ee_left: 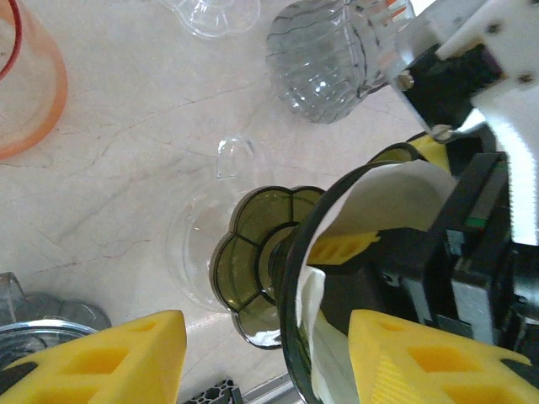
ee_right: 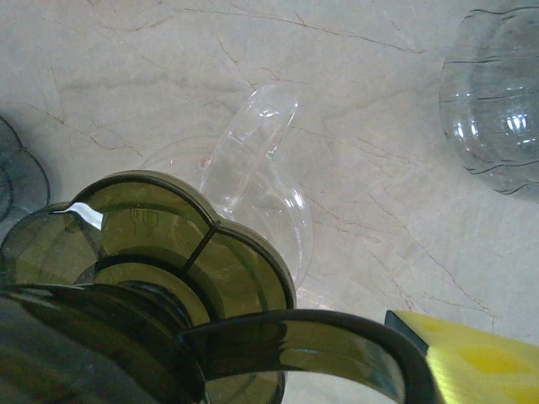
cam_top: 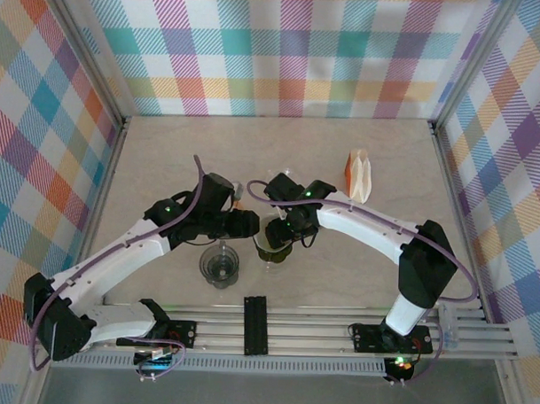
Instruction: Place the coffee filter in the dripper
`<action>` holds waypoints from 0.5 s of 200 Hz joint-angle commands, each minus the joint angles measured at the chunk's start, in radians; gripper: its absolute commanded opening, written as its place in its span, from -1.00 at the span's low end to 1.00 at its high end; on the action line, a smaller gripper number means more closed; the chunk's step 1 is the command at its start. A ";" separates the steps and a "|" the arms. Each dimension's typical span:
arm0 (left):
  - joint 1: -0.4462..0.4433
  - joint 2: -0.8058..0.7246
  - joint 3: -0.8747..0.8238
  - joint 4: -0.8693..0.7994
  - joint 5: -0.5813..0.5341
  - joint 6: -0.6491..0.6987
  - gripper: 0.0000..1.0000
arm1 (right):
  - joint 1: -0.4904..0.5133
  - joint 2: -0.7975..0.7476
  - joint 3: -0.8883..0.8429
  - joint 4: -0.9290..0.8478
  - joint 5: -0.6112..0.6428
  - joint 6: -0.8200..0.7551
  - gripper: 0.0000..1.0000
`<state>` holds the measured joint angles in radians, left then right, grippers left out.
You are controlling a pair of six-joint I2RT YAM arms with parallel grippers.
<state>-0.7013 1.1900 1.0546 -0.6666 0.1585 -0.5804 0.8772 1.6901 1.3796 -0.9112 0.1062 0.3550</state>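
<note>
So this looks mostly done to me. The white filter (ee_left: 383, 189) is inside the rim of the green dripper (ee_left: 253, 261), so it's in there. I'd guess it isn't seated flat yet, since the paper looks bunched up along one side. What's left, I think, is to press it down, let go and back out.

The right gripper (cam_top: 293, 231) is right at the dripper's mouth, with one of its fingers (ee_left: 345, 248) against the paper. I can't tell if it's pinching the paper or just sitting loose around it. The left gripper (ee_left: 265, 341) is partly open. The dripper sits between its jaws and a bit ahead of them, not touching as far as I can see.

Other containers:
- A clear glass jug (ee_left: 324, 59) is further out past the left jaws and looks empty.
- An orange cup (ee_left: 29, 84) is off to one side of them, with its contents cut off.
- The spare filters (cam_top: 358, 174) stand well beyond the right jaws.
</note>
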 commanded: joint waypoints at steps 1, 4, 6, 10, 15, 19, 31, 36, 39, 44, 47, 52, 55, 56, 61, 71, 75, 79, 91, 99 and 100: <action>0.011 0.018 -0.011 0.036 0.018 -0.004 0.08 | 0.004 0.025 -0.007 -0.002 0.025 0.010 0.44; 0.010 0.021 -0.013 0.037 0.019 -0.005 0.08 | 0.004 0.024 -0.007 -0.002 0.025 0.010 0.45; 0.011 0.022 -0.013 0.037 0.019 -0.004 0.07 | 0.005 0.024 -0.009 -0.002 0.024 0.010 0.44; 0.011 0.025 -0.013 0.038 0.021 -0.003 0.06 | 0.005 0.024 -0.008 -0.001 0.025 0.012 0.45; 0.011 0.025 -0.015 0.038 0.021 -0.003 0.05 | 0.005 0.026 -0.010 -0.002 0.025 0.012 0.44; 0.010 0.028 -0.015 0.036 0.021 -0.004 0.04 | 0.006 0.026 -0.009 -0.002 0.025 0.012 0.45; 0.011 0.030 -0.017 0.031 0.016 -0.003 -0.05 | 0.005 0.026 -0.010 -0.001 0.024 0.012 0.44; 0.011 0.031 -0.016 0.029 0.016 -0.003 -0.11 | 0.006 0.026 -0.010 -0.001 0.023 0.013 0.45; 0.011 0.032 -0.018 0.027 0.016 -0.004 -0.14 | 0.005 0.025 -0.009 -0.001 0.024 0.012 0.44; 0.011 0.031 -0.019 0.026 0.016 -0.004 -0.19 | 0.006 0.026 -0.010 -0.001 0.024 0.014 0.45; 0.011 0.032 -0.019 0.024 0.016 -0.004 -0.22 | 0.005 0.026 -0.010 -0.002 0.024 0.015 0.45; 0.011 0.031 -0.019 0.021 0.016 -0.003 -0.28 | 0.005 0.026 -0.010 -0.002 0.025 0.014 0.45; 0.011 0.033 -0.019 0.019 0.015 -0.003 -0.32 | 0.006 0.025 -0.010 -0.002 0.024 0.014 0.45; 0.011 0.033 -0.019 0.018 0.016 -0.003 -0.32 | 0.005 0.025 -0.010 -0.002 0.024 0.014 0.45; 0.011 0.032 -0.020 0.015 0.016 -0.003 -0.37 | 0.005 0.026 -0.009 -0.001 0.025 0.014 0.45; 0.011 0.030 -0.021 0.013 0.021 -0.003 -0.45 | 0.006 0.026 -0.010 -0.002 0.025 0.014 0.45; 0.011 0.031 -0.022 0.013 0.024 -0.004 -0.47 | 0.005 0.026 -0.009 -0.001 0.025 0.015 0.45; 0.011 0.029 -0.022 0.012 0.024 -0.004 -0.48 | 0.006 0.026 -0.010 -0.002 0.025 0.016 0.45; 0.011 0.027 -0.023 0.010 0.027 -0.004 -0.48 | 0.005 0.026 -0.010 -0.002 0.025 0.014 0.45; 0.010 0.024 -0.024 0.009 0.027 -0.006 -0.48 | 0.006 0.026 -0.009 -0.002 0.026 0.016 0.44; 0.010 0.024 -0.024 0.008 0.027 -0.007 -0.48 | 0.005 0.026 -0.010 -0.002 0.026 0.016 0.45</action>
<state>-0.7013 1.2201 1.0492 -0.6502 0.1749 -0.5865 0.8783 1.6901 1.3796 -0.9115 0.1085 0.3584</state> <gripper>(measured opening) 0.260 0.723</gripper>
